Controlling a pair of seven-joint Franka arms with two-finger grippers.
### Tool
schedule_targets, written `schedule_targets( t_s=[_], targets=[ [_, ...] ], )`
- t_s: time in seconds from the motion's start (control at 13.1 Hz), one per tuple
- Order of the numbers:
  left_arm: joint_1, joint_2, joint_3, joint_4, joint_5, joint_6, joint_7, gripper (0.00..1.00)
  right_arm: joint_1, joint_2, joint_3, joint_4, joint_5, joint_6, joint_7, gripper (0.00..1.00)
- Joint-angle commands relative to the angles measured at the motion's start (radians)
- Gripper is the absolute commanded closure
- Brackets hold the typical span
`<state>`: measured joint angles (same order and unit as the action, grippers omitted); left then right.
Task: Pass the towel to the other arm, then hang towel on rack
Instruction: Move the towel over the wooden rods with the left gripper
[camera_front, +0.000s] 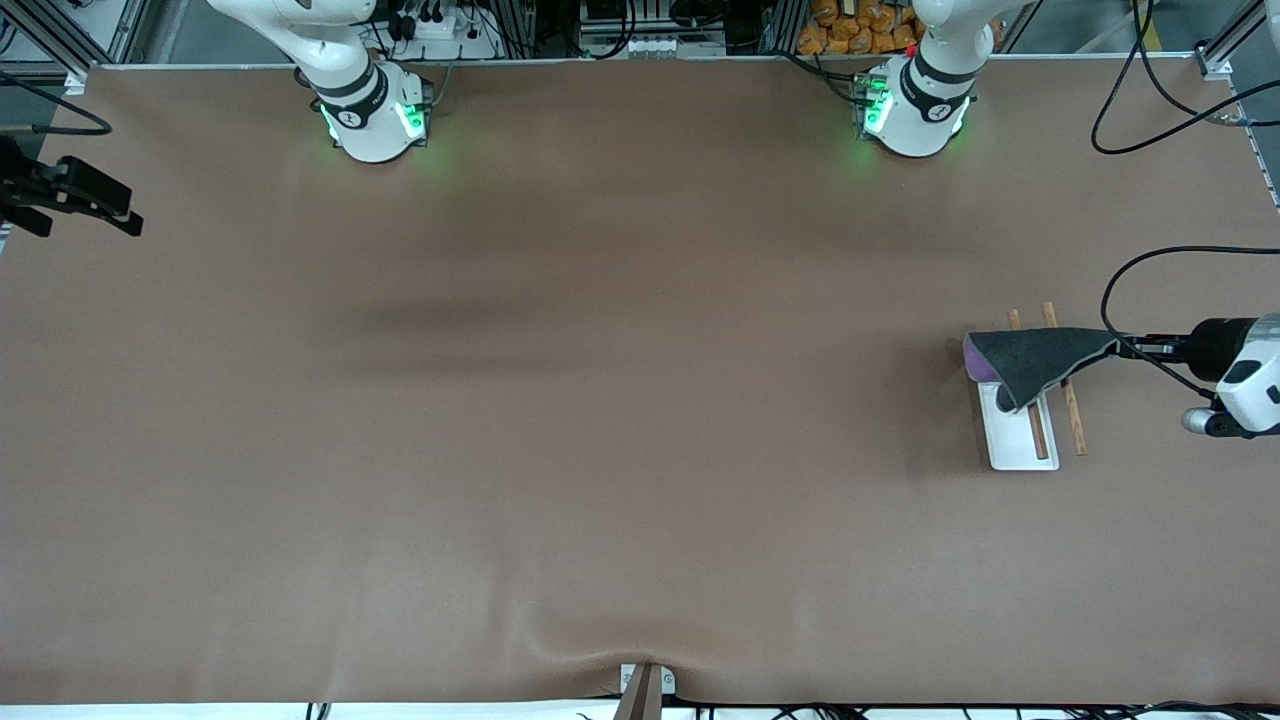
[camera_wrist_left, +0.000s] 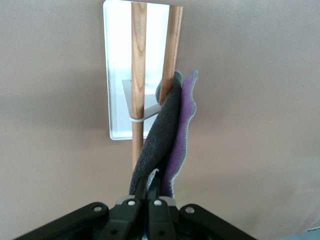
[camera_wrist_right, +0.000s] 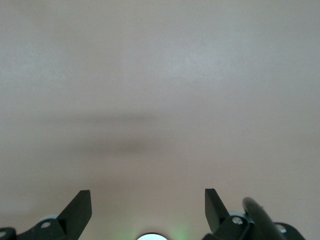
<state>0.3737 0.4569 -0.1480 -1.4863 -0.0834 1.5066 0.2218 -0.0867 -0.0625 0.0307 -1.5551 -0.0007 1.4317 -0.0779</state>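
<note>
The dark grey towel (camera_front: 1035, 360) lies across the two brown rods (camera_front: 1072, 410) of the rack, whose white base plate (camera_front: 1015, 450) sits at the left arm's end of the table. The towel's purple reverse face shows at its free end. My left gripper (camera_front: 1125, 347) is shut on one corner of the towel beside the rack. In the left wrist view the towel (camera_wrist_left: 160, 145) rises from my left gripper (camera_wrist_left: 150, 187) onto the rods (camera_wrist_left: 139, 50) over the base plate (camera_wrist_left: 117, 60). My right gripper (camera_front: 125, 215) waits open and empty at the right arm's end of the table; it also shows in the right wrist view (camera_wrist_right: 147, 200).
The brown table mat (camera_front: 600, 400) is bare between the arms. A black cable (camera_front: 1140, 290) loops above the table near the left wrist. A small mount (camera_front: 645, 685) sits at the table's front edge.
</note>
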Motion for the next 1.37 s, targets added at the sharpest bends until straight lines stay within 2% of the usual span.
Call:
schedule_targets(
  t_s=[0.0,0.15,0.31,0.69,0.99,1.3],
  targets=[
    [0.019,0.003,-0.009,0.012,0.014,0.004,0.044,1.0,-0.031,-0.013,0.022,0.018,-0.013,-0.04,-0.026,0.0],
    [0.045,0.006,-0.009,0.012,0.017,0.029,0.065,1.0,-0.038,-0.013,0.02,0.02,0.004,-0.053,0.097,0.0],
    [0.053,0.019,-0.009,0.012,0.021,0.044,0.096,1.0,-0.038,-0.011,0.02,0.023,0.016,-0.047,0.138,0.0],
    [0.093,0.049,-0.009,0.012,0.021,0.092,0.175,1.0,-0.054,0.056,0.029,0.113,0.016,-0.051,0.057,0.0],
    [0.105,0.065,-0.009,0.012,0.021,0.119,0.208,1.0,-0.015,0.053,0.018,0.116,0.014,-0.051,0.041,0.0],
    [0.12,0.074,-0.009,0.011,0.021,0.13,0.217,0.93,-0.01,0.05,0.018,0.113,0.016,-0.048,0.067,0.0]
  ],
)
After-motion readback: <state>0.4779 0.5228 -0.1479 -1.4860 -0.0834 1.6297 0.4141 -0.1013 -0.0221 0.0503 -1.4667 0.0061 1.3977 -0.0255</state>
